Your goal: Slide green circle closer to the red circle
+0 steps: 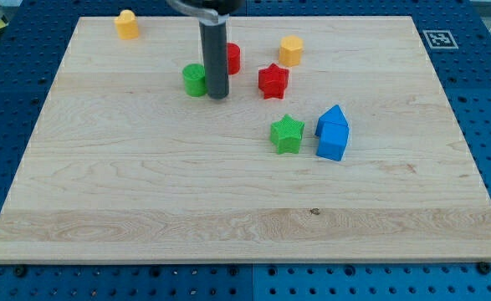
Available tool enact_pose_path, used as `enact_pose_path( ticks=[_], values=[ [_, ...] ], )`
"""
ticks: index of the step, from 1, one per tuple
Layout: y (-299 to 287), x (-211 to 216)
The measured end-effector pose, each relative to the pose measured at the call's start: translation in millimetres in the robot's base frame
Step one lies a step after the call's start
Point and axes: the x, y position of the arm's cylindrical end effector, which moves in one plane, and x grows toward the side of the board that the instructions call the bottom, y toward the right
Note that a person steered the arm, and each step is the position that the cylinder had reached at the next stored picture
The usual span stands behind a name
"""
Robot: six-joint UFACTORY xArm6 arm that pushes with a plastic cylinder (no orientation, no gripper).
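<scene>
The green circle (194,79) lies on the wooden board near the view's top, left of centre. The red circle (232,58) lies just up and to the right of it, partly hidden behind my rod. My tip (218,97) rests on the board right beside the green circle's right edge, below the red circle. I cannot tell whether the tip touches the green circle.
A red star (273,81) lies right of my tip. An orange hexagon (291,50) is above it. An orange block (126,24) sits at the top left. A green star (287,134) and a blue block (332,133) lie near the centre-right. The board (145,209) ends at blue pegboard.
</scene>
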Motion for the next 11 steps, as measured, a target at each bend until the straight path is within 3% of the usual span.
enact_pose_path(
  ticks=[1, 2, 5, 6, 8, 9, 11],
  values=[
    [-6.6, 28.0],
    [-28.5, 23.3],
    [-74.7, -58.8],
    [-74.7, -61.7],
    [-64.1, -5.1],
    [-49.2, -5.2],
    [-46.7, -49.3]
  ],
)
